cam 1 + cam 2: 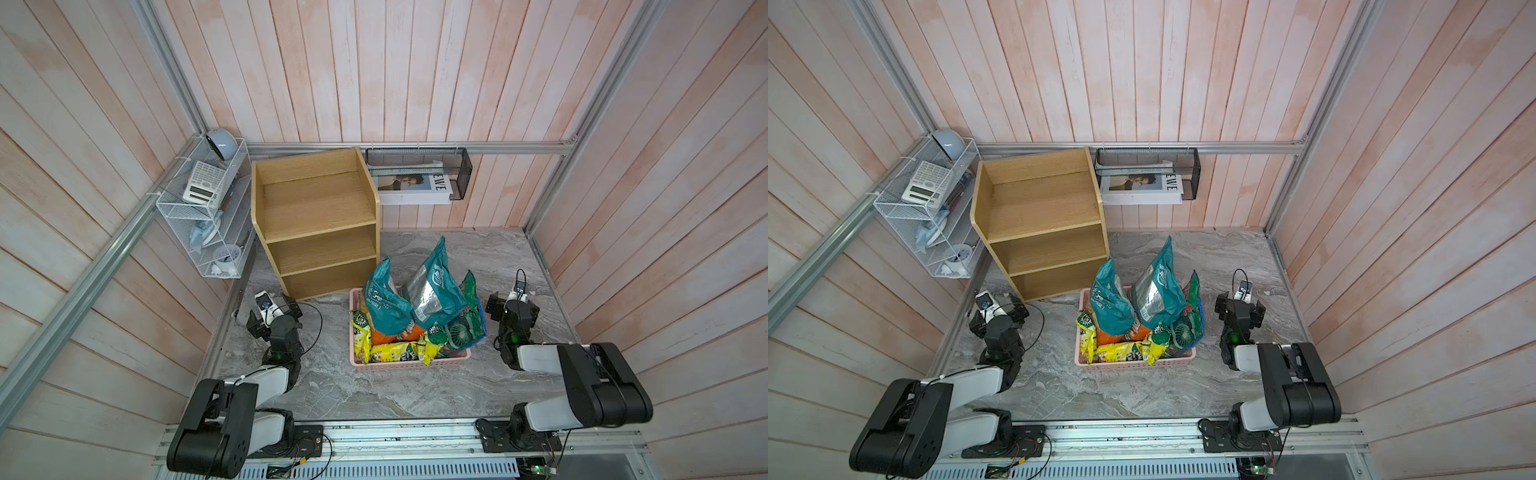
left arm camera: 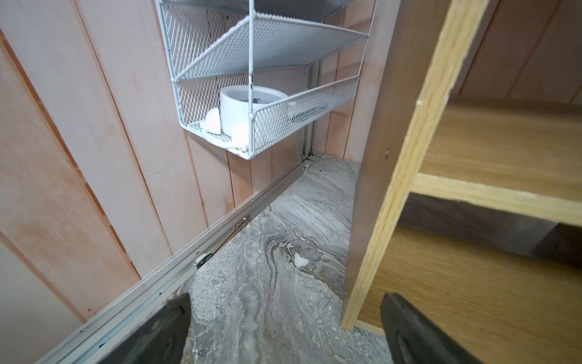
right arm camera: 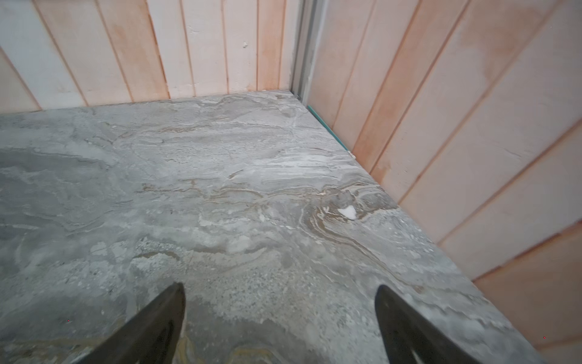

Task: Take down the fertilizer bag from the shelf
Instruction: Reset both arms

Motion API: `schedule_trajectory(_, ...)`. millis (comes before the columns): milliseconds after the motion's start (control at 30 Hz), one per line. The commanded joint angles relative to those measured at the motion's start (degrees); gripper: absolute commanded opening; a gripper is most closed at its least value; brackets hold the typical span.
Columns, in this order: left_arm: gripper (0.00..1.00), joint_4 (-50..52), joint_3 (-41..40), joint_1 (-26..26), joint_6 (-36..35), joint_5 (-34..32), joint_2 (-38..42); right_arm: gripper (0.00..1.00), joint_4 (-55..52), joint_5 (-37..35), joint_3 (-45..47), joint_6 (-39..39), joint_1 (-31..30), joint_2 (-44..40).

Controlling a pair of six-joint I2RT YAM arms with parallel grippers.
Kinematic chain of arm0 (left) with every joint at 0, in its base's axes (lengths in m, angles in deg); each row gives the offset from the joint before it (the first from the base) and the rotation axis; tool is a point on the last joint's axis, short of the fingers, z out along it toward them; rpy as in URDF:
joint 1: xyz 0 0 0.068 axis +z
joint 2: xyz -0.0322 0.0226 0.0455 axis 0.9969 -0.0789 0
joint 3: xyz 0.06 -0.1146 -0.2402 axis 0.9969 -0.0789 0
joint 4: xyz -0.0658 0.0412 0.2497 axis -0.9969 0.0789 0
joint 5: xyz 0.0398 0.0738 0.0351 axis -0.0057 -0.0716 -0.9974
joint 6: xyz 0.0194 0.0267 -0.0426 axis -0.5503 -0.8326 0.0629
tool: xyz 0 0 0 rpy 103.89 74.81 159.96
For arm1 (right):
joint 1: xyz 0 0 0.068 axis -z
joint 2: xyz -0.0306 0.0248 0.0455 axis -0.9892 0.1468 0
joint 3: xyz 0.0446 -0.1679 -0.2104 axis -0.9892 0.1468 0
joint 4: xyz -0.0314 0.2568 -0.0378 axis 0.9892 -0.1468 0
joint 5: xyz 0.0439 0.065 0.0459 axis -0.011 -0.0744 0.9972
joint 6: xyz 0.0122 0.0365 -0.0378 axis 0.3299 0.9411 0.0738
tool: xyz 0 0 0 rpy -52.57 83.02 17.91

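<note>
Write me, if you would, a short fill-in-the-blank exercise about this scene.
The teal bags stand in a table basket coloured ___.
The magazine lies in a mesh wall basket coloured ___.
The wooden shelf has ___ tiers, all bare.
The left end effector and the right end effector both have their jaws ___.
Missing words: pink; black; three; open.
</note>
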State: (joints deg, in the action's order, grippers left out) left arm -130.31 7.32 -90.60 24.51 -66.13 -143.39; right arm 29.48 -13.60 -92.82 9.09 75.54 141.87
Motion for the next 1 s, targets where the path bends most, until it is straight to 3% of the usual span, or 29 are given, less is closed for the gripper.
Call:
schedule_trajectory(0,1.00,-21.42,-1.19,2.75,-1.03,9.65,-11.47,0.98,4.79,2.85,-0.42,-3.60,-1.63,0.98)
schedule_trajectory(33,1.00,-19.72,-0.78,3.14,-1.82,15.18,-12.63,0.98,3.90,3.37,-0.87,-3.59,-1.54,0.96)
schedule_trajectory(67,1.00,-17.23,1.53,2.91,-3.09,15.86,-13.72,0.98,3.57,3.77,-1.11,-3.43,-1.28,1.06)
schedule_trajectory(167,1.00,-4.13,6.11,3.91,-0.48,15.15,-10.80,0.98,1.85,4.06,-1.97,-3.03,-0.95,1.04)
schedule_trajectory(300,1.00,0.35,8.89,4.42,-0.28,15.63,-11.16,0.98,0.63,5.19,-2.34,-2.61,-0.21,0.79)
schedule_trajectory(967,1.00,1.61,9.69,4.42,-0.21,15.02,-11.37,0.98,2.07,5.71,-1.77,-2.49,-0.03,0.97)
